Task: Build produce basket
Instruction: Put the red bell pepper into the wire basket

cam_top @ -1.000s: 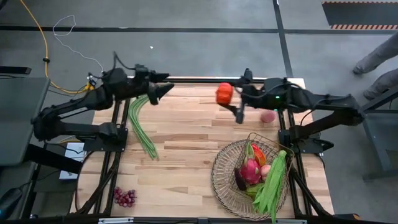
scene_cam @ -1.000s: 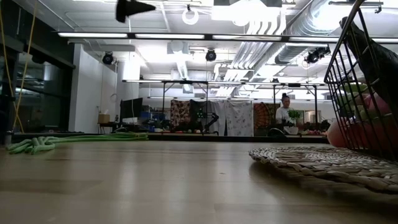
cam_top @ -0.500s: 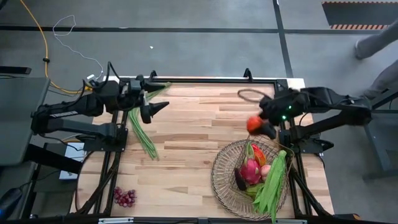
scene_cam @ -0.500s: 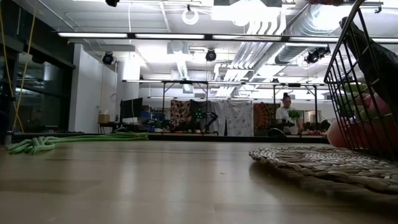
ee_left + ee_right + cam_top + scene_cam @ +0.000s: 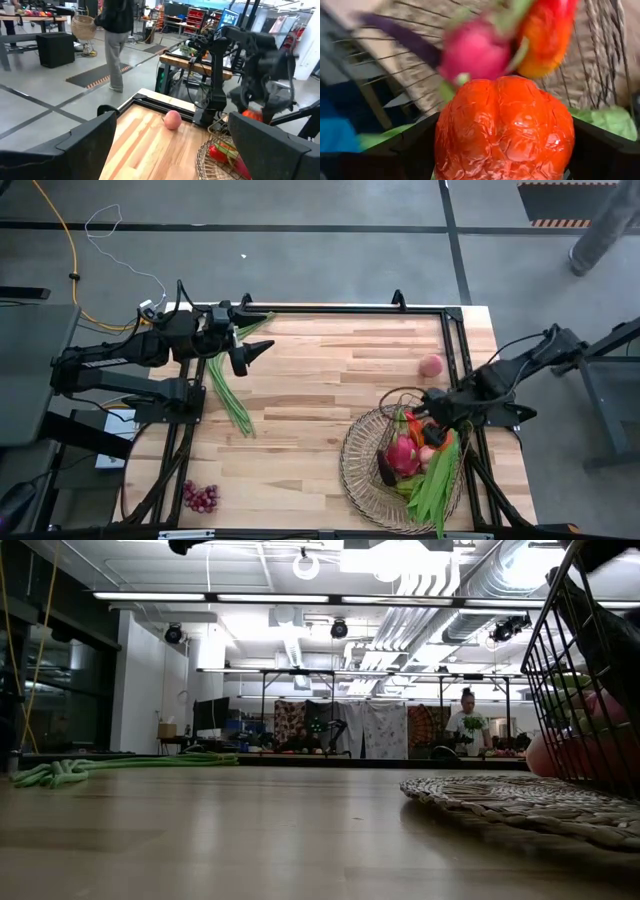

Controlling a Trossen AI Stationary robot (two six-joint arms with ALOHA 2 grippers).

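Hovering over the far rim of the basket [image 5: 352,470], the right gripper [image 5: 432,423] is seen clamped on the orange-red pumpkin [image 5: 504,129], which fills the space between its two dark fingers in the right wrist view. The step in hand is judged to be the placing of this pumpkin among the produce already gathered: a pink dragon fruit [image 5: 403,454], a red pepper [image 5: 414,426], a dark eggplant [image 5: 386,471] and a bunch of green beans [image 5: 436,474] are lying in the basket, which sits at the near right of the table [image 5: 320,410]. The next move is judged to call for a short descent into a free gap beside the dragon fruit, followed by a release, with care taken that the pile is not knocked and the wire wall is not struck. The left gripper [image 5: 255,350] is held wide and empty above the far left of the table, just beside a second bunch of beans [image 5: 228,390]. A peach [image 5: 431,365] is left on the table beyond the basket, and purple grapes [image 5: 201,497] are left at the near left corner, so the task is judged to be well short of finished. No brand, label or readable writing can be made out on any item.
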